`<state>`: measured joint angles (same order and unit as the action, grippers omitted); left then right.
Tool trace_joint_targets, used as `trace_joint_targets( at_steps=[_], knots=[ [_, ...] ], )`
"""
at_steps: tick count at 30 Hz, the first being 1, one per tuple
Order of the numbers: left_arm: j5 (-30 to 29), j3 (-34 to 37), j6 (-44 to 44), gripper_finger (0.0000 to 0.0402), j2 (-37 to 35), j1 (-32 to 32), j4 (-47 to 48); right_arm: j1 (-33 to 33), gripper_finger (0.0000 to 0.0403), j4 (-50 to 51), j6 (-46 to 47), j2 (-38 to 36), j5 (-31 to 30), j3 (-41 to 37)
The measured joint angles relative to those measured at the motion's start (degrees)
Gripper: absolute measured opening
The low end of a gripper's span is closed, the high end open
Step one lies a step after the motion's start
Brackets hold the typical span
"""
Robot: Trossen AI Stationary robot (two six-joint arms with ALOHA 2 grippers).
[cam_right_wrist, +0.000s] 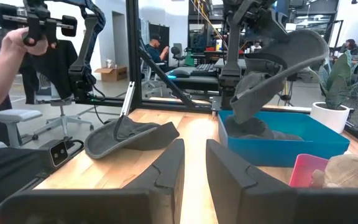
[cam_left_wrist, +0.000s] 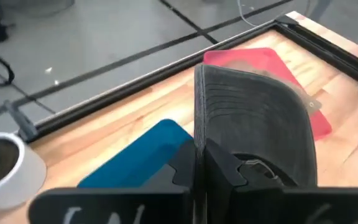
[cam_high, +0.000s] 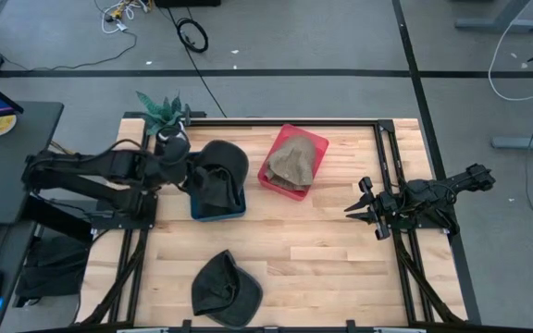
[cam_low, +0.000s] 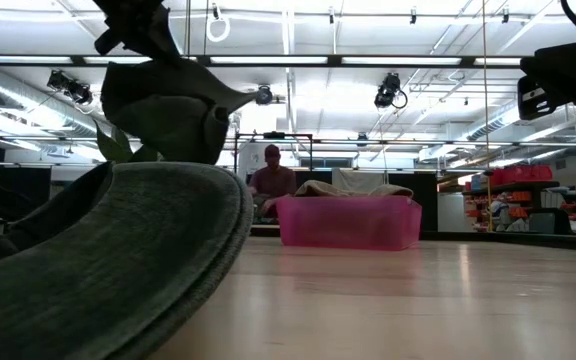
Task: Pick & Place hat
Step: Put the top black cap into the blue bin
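High view: my left gripper [cam_high: 195,176] is squeezed tight on a dark hat [cam_high: 218,174] and holds it up over the blue bin [cam_high: 218,209], with more dark cloth inside the bin. A tan hat [cam_high: 293,159] sits in the pink bin [cam_high: 268,172] beside it. Another dark hat [cam_high: 225,289] lies flat on the table [cam_high: 322,250]. My right gripper [cam_high: 366,209] waits at the table's right edge, fingers just slightly apart.

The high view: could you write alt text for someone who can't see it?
From above, the left pincer holds a dark hat over a blue bin on a wooden table. A tan hat fills a pink bin, another dark cap lies near the front edge, and the right pincer waits mostly closed.
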<state>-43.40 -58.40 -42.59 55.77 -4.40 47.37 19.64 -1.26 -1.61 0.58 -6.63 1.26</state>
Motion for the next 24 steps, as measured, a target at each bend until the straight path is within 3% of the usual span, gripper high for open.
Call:
trace_joint_targets(
  at_steps=[8, 13, 24],
  knots=[
    [1.83, -0.23, -6.23, 0.0021, 1.59, 3.08, 8.87, 0.0, 0.0071, 0.02, 0.0, -0.02, 0.02, 0.0],
    [1.69, -0.27, -5.69, 0.0076, 2.47, 3.99, 9.57, 0.02, 0.0071, 0.01, 0.0, 0.0, 0.0, -0.02],
    [5.62, -0.29, 7.62, 0.0181, 2.67, 3.29, 4.25, 0.01, 0.0071, 0.0, 0.01, -0.01, 0.0, -0.02]
  ],
)
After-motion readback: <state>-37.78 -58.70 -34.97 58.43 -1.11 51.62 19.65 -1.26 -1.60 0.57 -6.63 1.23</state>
